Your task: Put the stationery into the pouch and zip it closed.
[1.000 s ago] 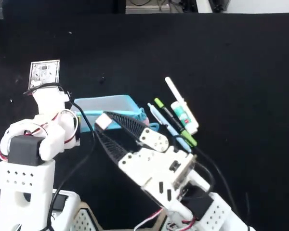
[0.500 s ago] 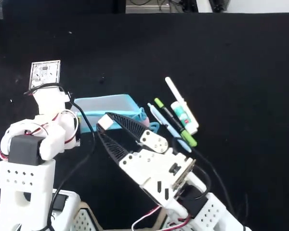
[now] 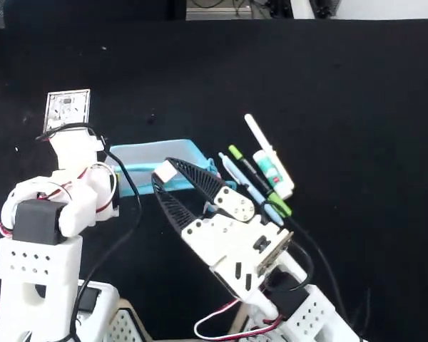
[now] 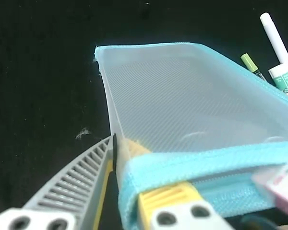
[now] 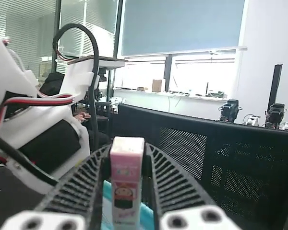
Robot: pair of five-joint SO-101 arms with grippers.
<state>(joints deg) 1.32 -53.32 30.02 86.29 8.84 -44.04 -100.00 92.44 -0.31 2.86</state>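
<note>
A light blue mesh pouch (image 3: 153, 156) lies left of the table's middle, and my left gripper (image 4: 119, 148) is shut on its zipper edge (image 4: 201, 160) at one end. My right gripper (image 3: 162, 173) holds a small pink-and-white eraser (image 3: 165, 171) between its black fingers, just over the pouch's near edge. In the right wrist view that eraser (image 5: 126, 179) stands upright in the right gripper (image 5: 127, 165). To the right of the pouch lie a green pen (image 3: 260, 183), a light blue pen (image 3: 237, 174) and a white correction pen (image 3: 271, 166).
A small white square board sits at the far left on the left arm. Black cables (image 3: 132, 203) run between the two arms. The black cloth (image 3: 342, 107) is bare across the back and the right side.
My right gripper has carried the eraser a little to the right and farther back, over the pouch's near edge. The left arm and the pens have not moved.
</note>
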